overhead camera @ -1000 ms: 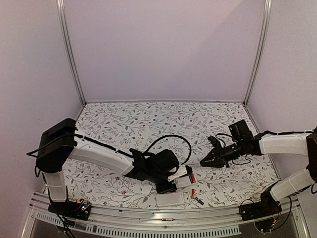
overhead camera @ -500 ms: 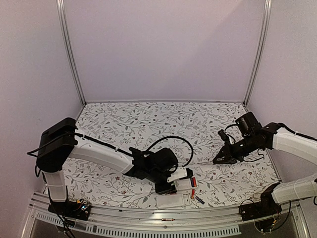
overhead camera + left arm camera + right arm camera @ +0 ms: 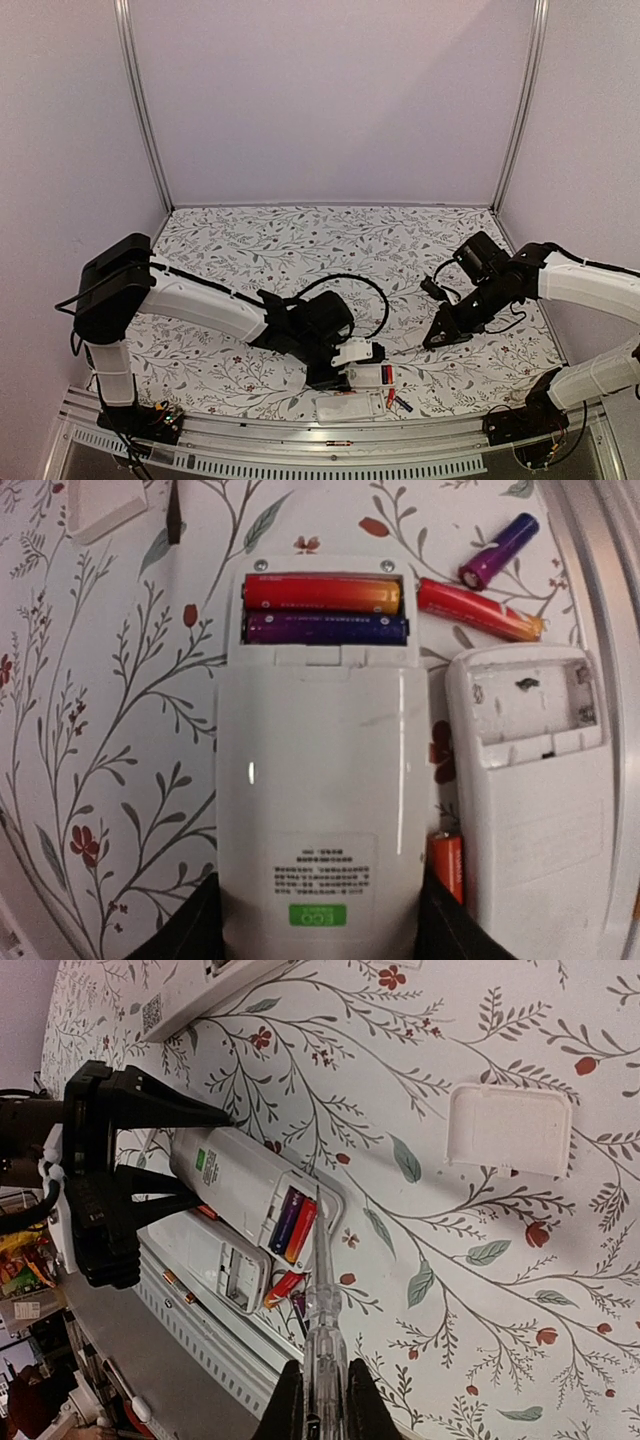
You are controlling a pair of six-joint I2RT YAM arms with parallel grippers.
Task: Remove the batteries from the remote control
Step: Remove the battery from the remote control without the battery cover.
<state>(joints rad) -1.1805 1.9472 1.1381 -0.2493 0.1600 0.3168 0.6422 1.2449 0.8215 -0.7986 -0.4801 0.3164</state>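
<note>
Right claw [image 3: 434, 339] perhaps nearer remote [image 3: 318, 780].

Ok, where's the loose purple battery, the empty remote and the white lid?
loose purple battery [image 3: 498, 551]: left wrist view, its top right.
empty remote [image 3: 535, 825]: left wrist view, its white back.
white lid [image 3: 510, 1130]: right wrist view, its upper right.

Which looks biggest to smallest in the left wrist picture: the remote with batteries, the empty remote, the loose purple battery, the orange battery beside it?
1. Remote with batteries, maybe just nearer the camera.
2. Empty remote.
3. Orange battery.
4. Purple battery, perhaps only angled; unsure.
</note>
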